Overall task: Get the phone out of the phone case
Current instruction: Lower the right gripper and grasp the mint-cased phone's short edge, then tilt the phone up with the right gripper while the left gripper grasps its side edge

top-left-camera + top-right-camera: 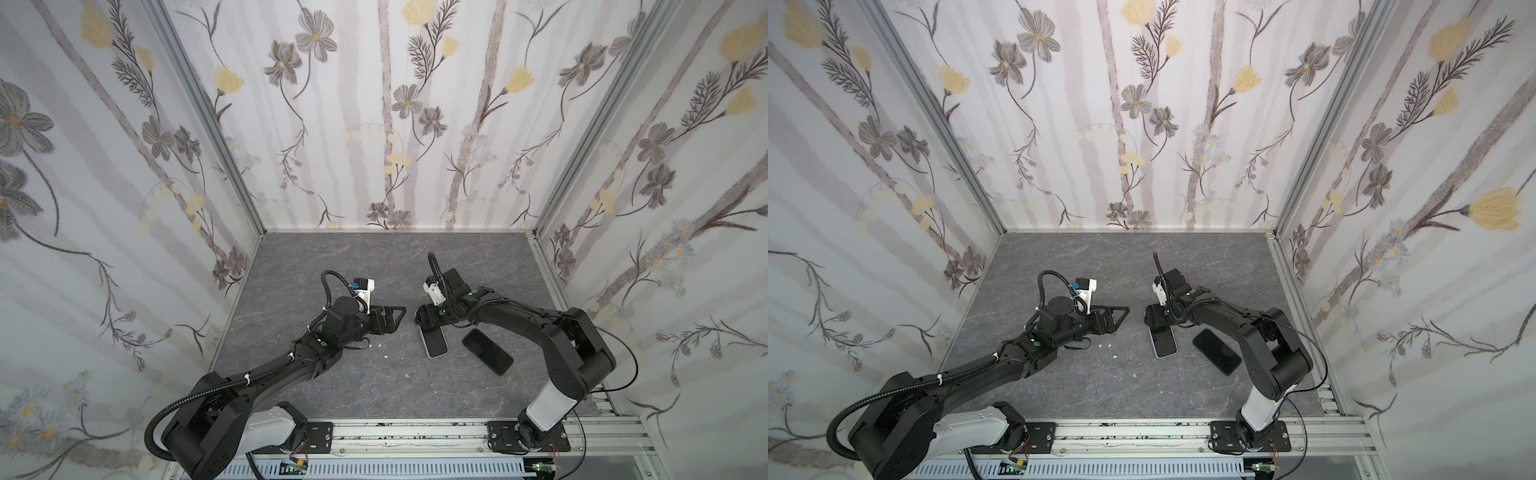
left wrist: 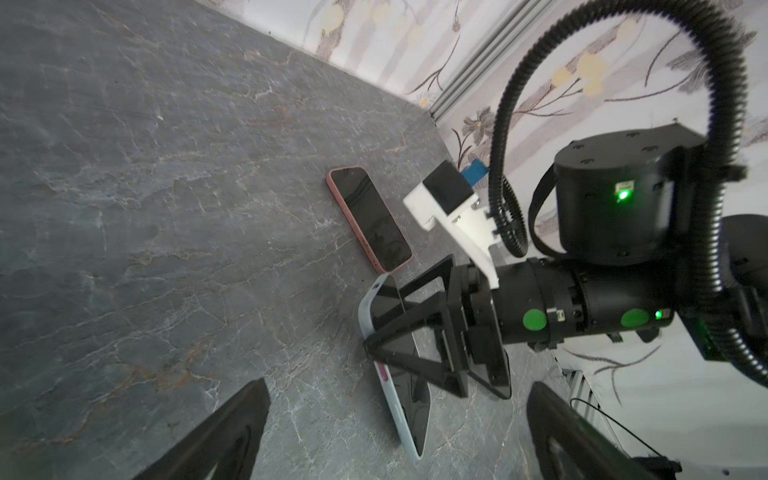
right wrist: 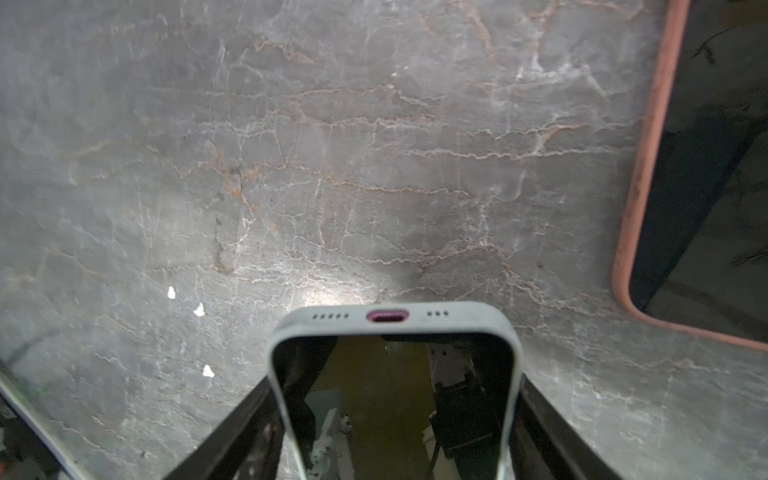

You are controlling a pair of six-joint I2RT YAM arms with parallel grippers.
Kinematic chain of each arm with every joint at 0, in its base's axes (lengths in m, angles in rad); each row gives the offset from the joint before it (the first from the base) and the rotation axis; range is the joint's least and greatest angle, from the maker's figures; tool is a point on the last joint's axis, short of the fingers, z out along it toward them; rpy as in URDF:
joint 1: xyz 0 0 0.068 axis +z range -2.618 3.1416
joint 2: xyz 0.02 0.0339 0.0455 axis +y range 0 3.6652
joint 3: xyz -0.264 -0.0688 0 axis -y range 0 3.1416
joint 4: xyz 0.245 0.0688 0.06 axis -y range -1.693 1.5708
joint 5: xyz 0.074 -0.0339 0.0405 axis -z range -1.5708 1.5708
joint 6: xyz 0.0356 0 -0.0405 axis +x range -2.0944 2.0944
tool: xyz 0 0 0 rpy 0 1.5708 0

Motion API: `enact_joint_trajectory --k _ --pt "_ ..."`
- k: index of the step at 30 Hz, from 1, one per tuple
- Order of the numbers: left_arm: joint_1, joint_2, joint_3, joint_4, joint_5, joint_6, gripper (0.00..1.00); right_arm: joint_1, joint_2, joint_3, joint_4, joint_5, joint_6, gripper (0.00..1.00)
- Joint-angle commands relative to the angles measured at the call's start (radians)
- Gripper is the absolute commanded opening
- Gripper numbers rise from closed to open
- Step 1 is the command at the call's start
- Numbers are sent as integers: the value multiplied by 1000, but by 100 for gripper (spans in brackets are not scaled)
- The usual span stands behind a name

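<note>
Left of centre, the left gripper (image 1: 392, 319) hovers over the grey table (image 1: 353, 257) with its fingers spread wide and nothing between them. Just right of it, the right gripper (image 1: 426, 326) clamps the long sides of the pale grey phone case (image 3: 390, 318) at its far end. The phone (image 3: 390, 395) is still inside, screen up, its port end pointing away. Just right of that, apart, a black-rimmed phone (image 1: 487, 351) lies flat.
</note>
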Motion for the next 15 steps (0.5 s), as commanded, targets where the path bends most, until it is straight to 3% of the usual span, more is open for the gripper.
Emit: enact_joint_trajectory --k 1,8,15 --pt "-27 28 -16 126 38 -18 96 -36 -42 -73 246 -139 168 53" --pt "-97 193 -17 218 78 -30 89 -87 -94 -225 485 -221 355 52" --pt "-166 357 26 280 108 -39 82 -116 -124 -317 572 -209 452 49"
